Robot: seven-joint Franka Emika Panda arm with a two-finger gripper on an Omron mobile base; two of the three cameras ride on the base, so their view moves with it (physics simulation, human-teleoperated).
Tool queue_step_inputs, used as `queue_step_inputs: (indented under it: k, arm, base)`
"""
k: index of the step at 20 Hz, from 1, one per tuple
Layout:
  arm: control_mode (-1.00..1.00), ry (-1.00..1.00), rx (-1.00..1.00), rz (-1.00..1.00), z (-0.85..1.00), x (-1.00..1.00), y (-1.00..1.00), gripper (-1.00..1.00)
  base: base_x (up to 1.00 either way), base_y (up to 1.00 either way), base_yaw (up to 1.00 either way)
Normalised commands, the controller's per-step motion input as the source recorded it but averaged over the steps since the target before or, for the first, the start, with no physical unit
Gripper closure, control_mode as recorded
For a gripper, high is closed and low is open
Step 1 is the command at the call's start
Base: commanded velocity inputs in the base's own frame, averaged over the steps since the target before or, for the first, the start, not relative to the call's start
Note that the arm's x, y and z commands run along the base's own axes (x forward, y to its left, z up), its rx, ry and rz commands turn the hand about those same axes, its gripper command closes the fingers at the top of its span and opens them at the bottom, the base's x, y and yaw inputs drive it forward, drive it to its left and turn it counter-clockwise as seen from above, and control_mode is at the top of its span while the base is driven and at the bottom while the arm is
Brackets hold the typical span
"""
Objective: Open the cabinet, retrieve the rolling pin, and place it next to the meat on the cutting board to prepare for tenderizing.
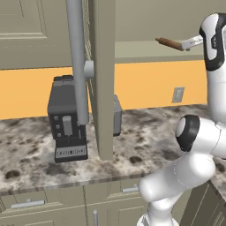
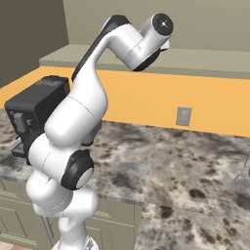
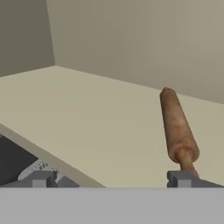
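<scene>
The cabinet's door (image 1: 103, 79) stands swung open, edge-on, with its long grey bar handle (image 1: 77, 62) in front. Inside, the brown rolling pin (image 3: 177, 124) lies on the cabinet's beige shelf (image 3: 96, 118), pointing away from the hand. My gripper (image 3: 111, 180) is open, reaching into the cabinet. Its right fingertip (image 3: 181, 178) sits just below the pin's near knob, and the pin is off to the right of the gap, not between the jaws. From the left base view the gripper (image 1: 187, 44) meets the rolling pin (image 1: 170, 43) end-on. The meat and the cutting board are out of view.
A black coffee machine (image 1: 66, 119) stands on the speckled stone counter (image 1: 145, 141) behind the open door. An outlet (image 1: 178, 94) sits on the orange backsplash. Drawer fronts (image 1: 26, 204) run below the counter edge. The cabinet's back wall (image 3: 140, 39) is close behind the pin.
</scene>
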Motion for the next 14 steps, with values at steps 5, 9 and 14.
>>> queue_step_inputs:
  k: [5,9,14]
  arm:
    - [-1.0,0.02,0.0,0.0,-0.02,0.24,-0.07,-1.0]
    - [-1.0,0.02,0.0,0.0,-0.02,0.21,-0.08,-1.0]
    - [-1.0,0.01,0.0,0.0,-0.02,0.21,-0.09,-1.0]
  base:
    - [0.0,0.0,0.0]
    - [0.0,0.0,0.0]
    - [0.0,0.0,0.0]
